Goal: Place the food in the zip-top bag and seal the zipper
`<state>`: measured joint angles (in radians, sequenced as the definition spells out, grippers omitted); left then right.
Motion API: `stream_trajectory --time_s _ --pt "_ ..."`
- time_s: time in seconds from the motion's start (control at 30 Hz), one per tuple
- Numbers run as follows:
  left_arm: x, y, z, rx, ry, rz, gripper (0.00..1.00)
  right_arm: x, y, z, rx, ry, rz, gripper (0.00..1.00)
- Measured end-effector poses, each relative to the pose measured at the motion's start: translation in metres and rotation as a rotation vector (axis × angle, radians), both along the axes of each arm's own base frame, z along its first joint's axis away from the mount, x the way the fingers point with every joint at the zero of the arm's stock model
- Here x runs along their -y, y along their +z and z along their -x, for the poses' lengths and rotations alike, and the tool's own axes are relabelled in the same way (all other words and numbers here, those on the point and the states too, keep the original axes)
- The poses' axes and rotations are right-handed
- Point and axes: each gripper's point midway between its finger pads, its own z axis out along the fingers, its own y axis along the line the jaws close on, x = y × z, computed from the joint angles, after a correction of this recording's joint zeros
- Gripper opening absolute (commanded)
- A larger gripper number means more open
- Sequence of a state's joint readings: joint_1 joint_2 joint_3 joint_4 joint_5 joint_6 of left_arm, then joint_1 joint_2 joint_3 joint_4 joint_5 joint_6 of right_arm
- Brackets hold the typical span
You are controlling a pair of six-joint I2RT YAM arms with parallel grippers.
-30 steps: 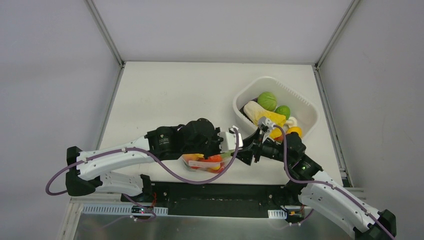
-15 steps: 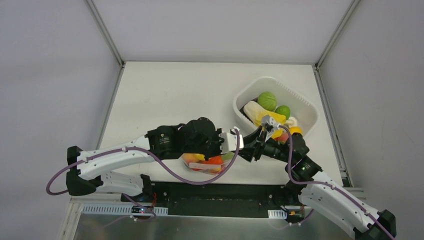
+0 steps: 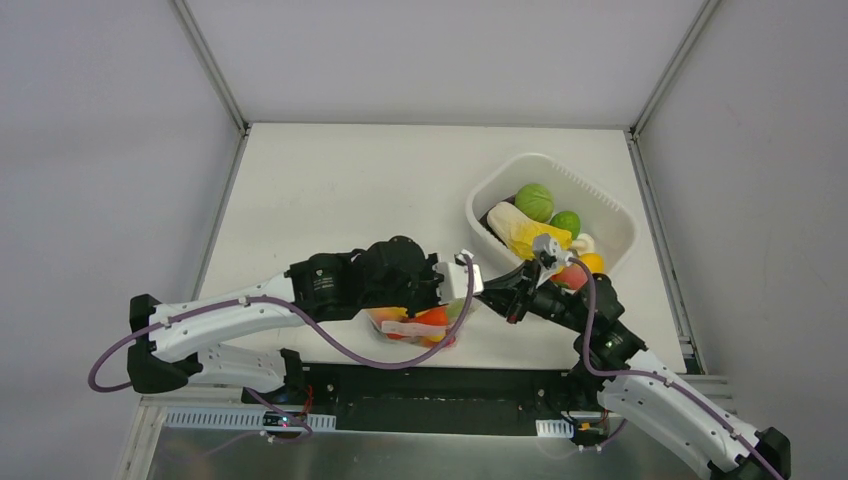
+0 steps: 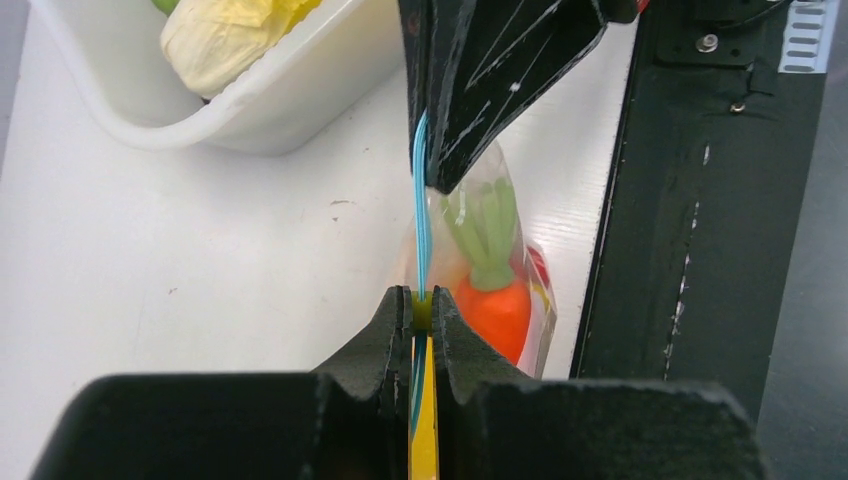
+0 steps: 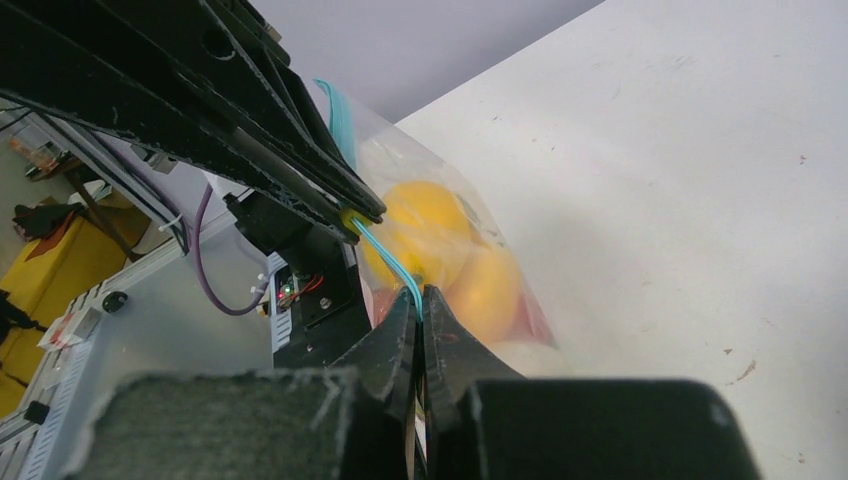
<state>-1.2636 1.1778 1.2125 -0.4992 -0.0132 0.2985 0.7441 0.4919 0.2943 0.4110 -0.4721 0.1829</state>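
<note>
The zip-top bag (image 3: pixel 420 326) hangs between my two arms near the table's front edge. It holds food: an orange toy carrot (image 4: pixel 494 305) with a green top, and yellow and orange fruits (image 5: pixel 428 232). The teal zipper (image 4: pixel 421 215) runs taut along the bag's top edge from one gripper to the other. My left gripper (image 4: pixel 421 300) is shut on the zipper's yellow slider. My right gripper (image 5: pixel 419 296) is shut on the zipper (image 5: pixel 388 253) a short way off, its fingers (image 3: pixel 500 292) pointing left. More food lies in the tub: a green ball (image 3: pixel 533 201) and a yellow piece (image 3: pixel 522 229).
The white tub (image 3: pixel 608 205) stands at the right of the table, just behind the right wrist, and its rim (image 4: pixel 250 118) shows in the left wrist view. A black strip (image 4: pixel 690 200) borders the table's near edge below the bag.
My right gripper's jaws have closed on the zipper, and that arm has risen a little. The left gripper has kept its hold on the slider.
</note>
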Motion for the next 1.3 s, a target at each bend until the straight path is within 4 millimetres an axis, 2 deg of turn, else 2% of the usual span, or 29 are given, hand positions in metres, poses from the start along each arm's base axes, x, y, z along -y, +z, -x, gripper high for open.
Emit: stream_trajectory --time_s 0.47,0.67,1.3 --pt "-0.065 -0.004 -0.011 0.079 0.185 0.074 0.0 0.01 -0.002 -0.019 -0.004 -0.133 -0.008 0.0" --pt "-0.091 0.0 -0.016 0.11 0.255 0.124 0.0 0.014 -0.001 -0.027 -0.007 -0.183 -0.012 0.0" --pt "-0.144 0.0 -0.031 0.15 0.429 0.154 0.0 0.023 0.0 -0.044 -0.015 -0.294 -0.023 0.0"
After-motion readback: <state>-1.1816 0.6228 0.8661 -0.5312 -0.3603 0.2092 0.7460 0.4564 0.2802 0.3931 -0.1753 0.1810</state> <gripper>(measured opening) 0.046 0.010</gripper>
